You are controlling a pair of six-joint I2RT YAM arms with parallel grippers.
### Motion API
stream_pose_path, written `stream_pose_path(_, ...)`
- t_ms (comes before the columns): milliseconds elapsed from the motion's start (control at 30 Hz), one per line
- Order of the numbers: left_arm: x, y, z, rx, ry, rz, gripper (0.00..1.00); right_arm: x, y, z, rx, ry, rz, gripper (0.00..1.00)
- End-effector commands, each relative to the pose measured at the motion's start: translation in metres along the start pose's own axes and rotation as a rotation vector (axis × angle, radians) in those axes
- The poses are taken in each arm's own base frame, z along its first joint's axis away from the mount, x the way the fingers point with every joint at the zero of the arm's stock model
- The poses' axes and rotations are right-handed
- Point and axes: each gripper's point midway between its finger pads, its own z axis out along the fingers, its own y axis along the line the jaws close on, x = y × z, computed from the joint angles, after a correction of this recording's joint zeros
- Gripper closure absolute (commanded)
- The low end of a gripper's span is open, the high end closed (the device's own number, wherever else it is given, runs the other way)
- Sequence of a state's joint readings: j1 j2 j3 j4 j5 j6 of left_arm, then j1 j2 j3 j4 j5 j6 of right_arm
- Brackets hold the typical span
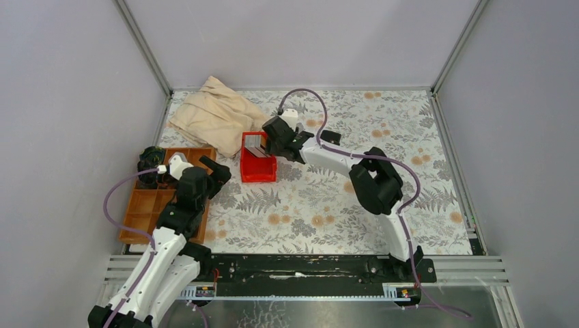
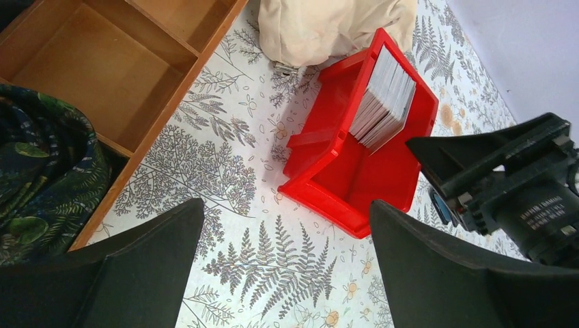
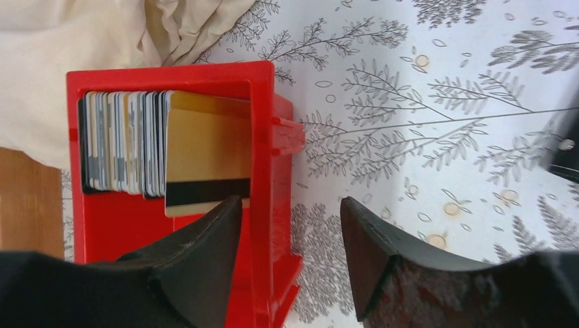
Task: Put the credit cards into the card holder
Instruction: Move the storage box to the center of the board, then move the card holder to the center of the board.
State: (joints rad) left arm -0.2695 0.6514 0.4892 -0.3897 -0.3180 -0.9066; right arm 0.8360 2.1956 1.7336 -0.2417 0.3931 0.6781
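The red bin (image 3: 263, 123) is straddled at its wall by the right gripper (image 3: 290, 232). Inside, room is crowded by the upright credit cards (image 3: 123, 140); outside, patterned table (image 3: 423, 150) is left open.

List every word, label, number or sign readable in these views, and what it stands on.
No text reads clearly.
White print on the black cylinder at the right arm's wrist: too blurred to read.
Two small stickers on the base rail: too small to read.
The credit cards in the red bin: only edges and a gold back with a black stripe, no print.
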Motion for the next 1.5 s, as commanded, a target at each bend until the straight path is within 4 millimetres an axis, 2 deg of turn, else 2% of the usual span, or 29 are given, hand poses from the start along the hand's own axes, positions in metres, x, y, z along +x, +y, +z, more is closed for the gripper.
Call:
stream_pose_path(0,-0.003,-0.013,-0.002,0.061,-0.007,-0.014,0.02,-0.059,0.014,-0.056,-0.081,-0.132,0.039,0.37)
stream_pose_path(133,-0.003,-0.018,-0.005,0.080,-0.001,-0.002,0.02,-0.067,-0.007,-0.078,-0.050,-0.175,0.061,0.36)
stream_pose_path(267,-0.003,-0.016,-0.005,0.078,-0.002,0.009,0.03,-0.065,-0.045,-0.088,-0.020,-0.191,0.129,0.37)
stream_pose_path(433,0.004,-0.012,0.000,0.070,0.010,0.003,0.03,-0.061,-0.104,-0.086,0.033,-0.201,0.230,0.37)
stream_pose_path(500,0.006,-0.012,0.002,0.070,0.015,0.005,0.04,-0.054,-0.127,-0.081,0.055,-0.188,0.263,0.38)
stream_pose_path(633,0.007,-0.014,0.005,0.067,0.021,0.015,0.04,-0.047,-0.158,-0.067,0.062,-0.161,0.329,0.38)
stream_pose_path(833,0.006,-0.018,0.006,0.075,0.022,0.018,0.04,-0.047,-0.180,-0.048,0.087,-0.138,0.346,0.38)
stream_pose_path(1300,0.013,-0.024,0.008,0.101,0.037,0.024,0.04,-0.064,-0.209,-0.009,0.250,-0.116,0.252,0.38)
stream_pose_path(1467,0.012,-0.026,0.007,0.113,0.036,0.021,0.04,-0.071,-0.213,0.001,0.293,-0.104,0.204,0.38)
